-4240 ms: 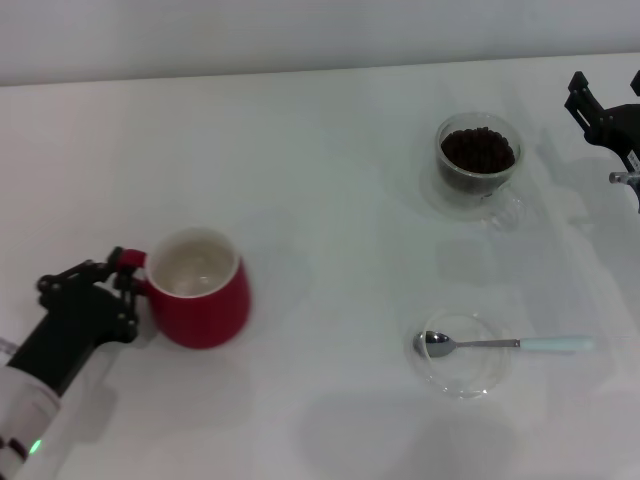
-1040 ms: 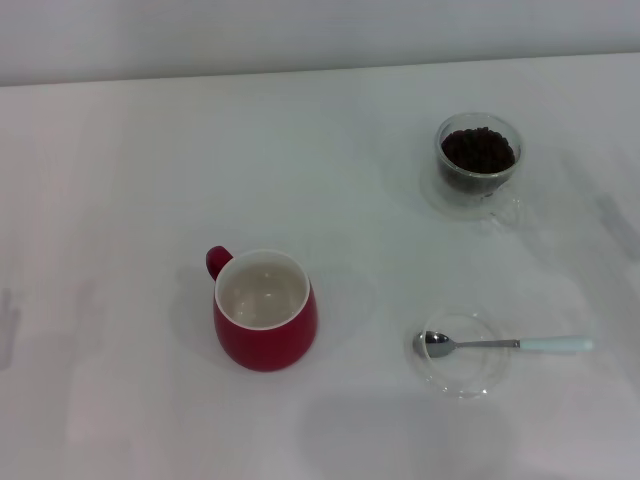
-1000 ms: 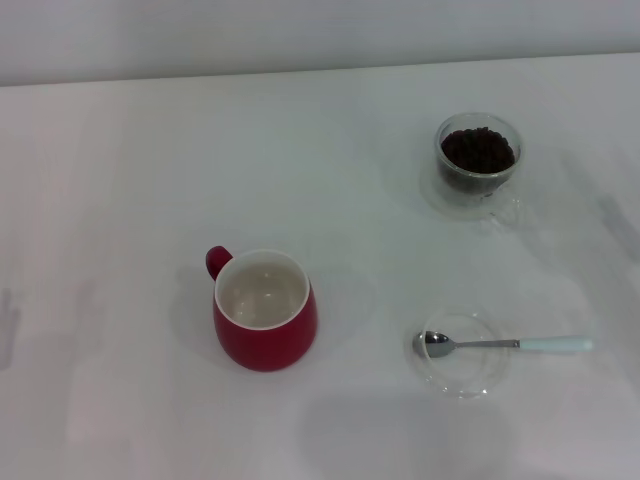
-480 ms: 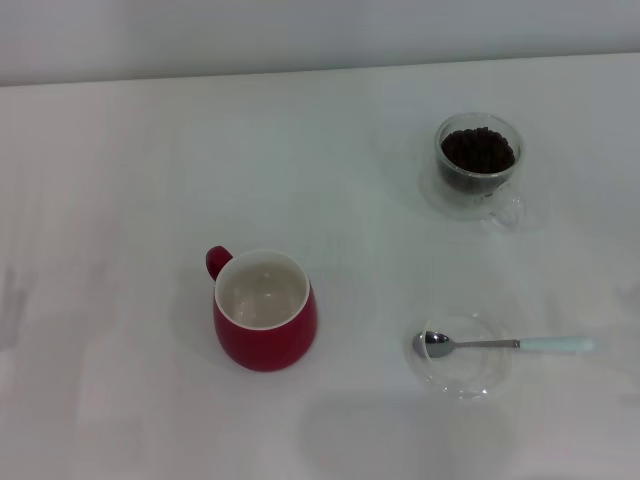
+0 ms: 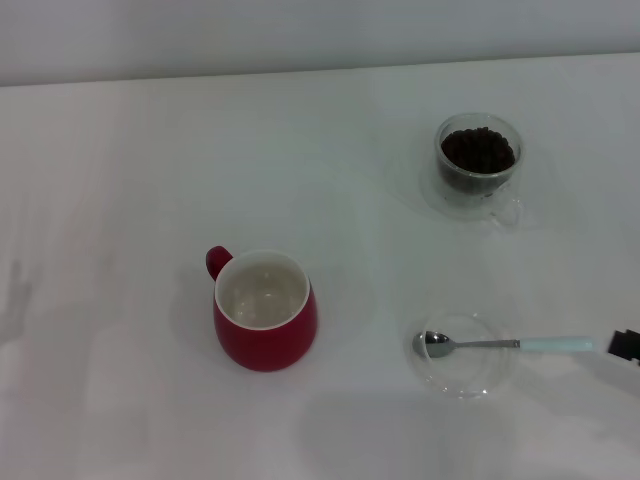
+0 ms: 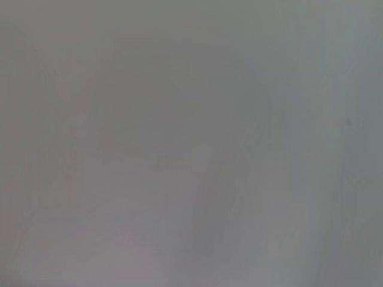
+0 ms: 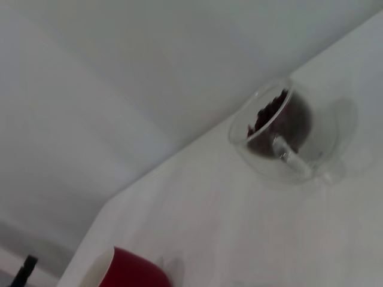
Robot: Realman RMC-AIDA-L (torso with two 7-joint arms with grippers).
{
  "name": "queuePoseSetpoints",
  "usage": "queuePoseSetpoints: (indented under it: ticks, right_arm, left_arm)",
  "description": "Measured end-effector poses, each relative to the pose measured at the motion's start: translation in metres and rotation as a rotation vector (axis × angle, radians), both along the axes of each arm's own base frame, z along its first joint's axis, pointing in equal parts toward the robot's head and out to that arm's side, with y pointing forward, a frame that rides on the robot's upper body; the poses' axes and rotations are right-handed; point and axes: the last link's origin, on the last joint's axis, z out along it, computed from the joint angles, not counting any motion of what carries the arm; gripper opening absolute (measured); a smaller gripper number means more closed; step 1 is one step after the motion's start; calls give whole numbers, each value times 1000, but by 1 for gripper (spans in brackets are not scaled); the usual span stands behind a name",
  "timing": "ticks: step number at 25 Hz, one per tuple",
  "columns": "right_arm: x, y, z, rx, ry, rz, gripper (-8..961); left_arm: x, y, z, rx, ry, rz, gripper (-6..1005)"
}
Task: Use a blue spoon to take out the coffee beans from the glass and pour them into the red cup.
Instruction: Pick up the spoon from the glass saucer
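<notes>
Red glaze marks the landmark: the red cup (image 5: 265,311) stands upright on the white table (image 5: 120,160), white inside showing no beans, loop handle turned to the far left.

Head view: the glass (image 5: 478,165) sits well apart from the red cup, far and to the right, coffee beans (image 5: 478,150) heaped inside, its clear handle toward the near right. Nearer and right of the red cup lies a clear saucer (image 5: 462,355); the blue spoon (image 5: 505,344) rests on it, steel bowl over the saucer, pale handle pointing away from the cup. Just past the handle tip a black bit of the right gripper (image 5: 626,344) enters at the picture's edge; jaw state cannot be told. Left gripper not seen.

Left wrist view: plain grey blur, nothing identifiable.

Right wrist view: the glass (image 7: 287,140) with beans (image 7: 266,113) stands beyond the red cup's rim (image 7: 122,270), apart from it.
</notes>
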Motion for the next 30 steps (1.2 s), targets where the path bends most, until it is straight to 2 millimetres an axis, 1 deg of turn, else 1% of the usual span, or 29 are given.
queuePoseSetpoints:
  ticks: [4, 17, 23, 30]
  right_arm:
    - [-3, 7, -7, -21, -7, 10, 838]
    - [-4, 19, -16, -61, -18, 0, 744]
    - [-5, 23, -21, -84, -24, 1, 594]
    - [-7, 29, -25, -110, -19, -7, 587]
  left_arm:
    - [2, 1, -1, -4, -4, -7, 737]
    - [3, 1, -3, -13, 0, -12, 736]
    - [4, 1, -4, -19, 5, -19, 737]
    - [6, 2, -5, -32, 16, -32, 736]
